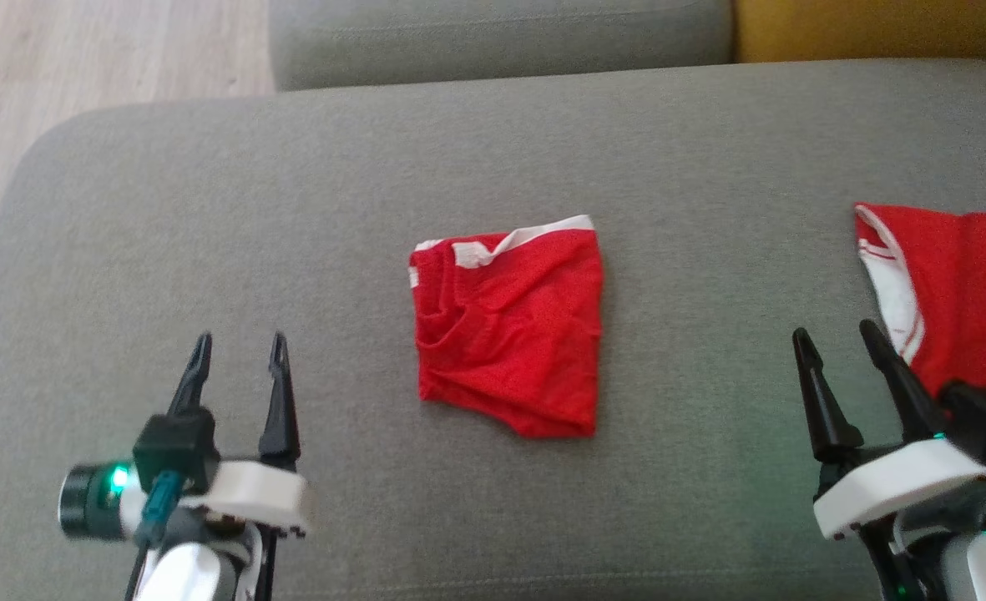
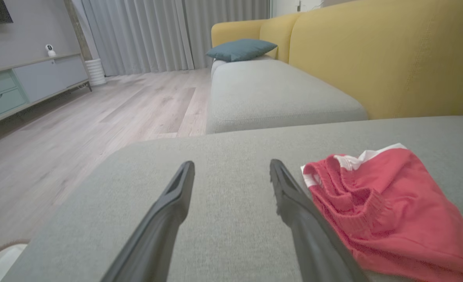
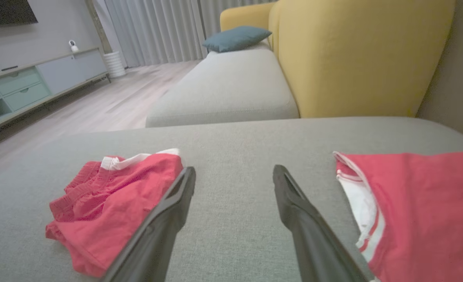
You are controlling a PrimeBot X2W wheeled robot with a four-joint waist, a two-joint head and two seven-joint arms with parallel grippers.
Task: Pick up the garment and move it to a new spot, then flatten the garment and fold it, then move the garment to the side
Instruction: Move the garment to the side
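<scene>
A red garment [image 1: 511,330] with white trim lies folded into a small square in the middle of the grey cushion [image 1: 292,184]. It also appears at the right of the left wrist view as the garment [image 2: 388,207] and at the lower left of the right wrist view as the garment [image 3: 109,203]. My left gripper [image 1: 238,349] hovers open at the lower left, well clear of the cloth. My right gripper [image 1: 835,340] stands open at the lower right, empty, beside a second red garment [image 1: 960,292]. Both pairs of fingers are empty: left gripper [image 2: 232,168], right gripper [image 3: 234,174].
The second red garment with white stripes [image 3: 419,203] lies at the cushion's right edge. A further grey seat [image 2: 270,94] and a yellow backrest [image 3: 356,55] stand behind. Wooden floor [image 2: 78,129] drops off to the left, with a cabinet [image 2: 15,86] beyond.
</scene>
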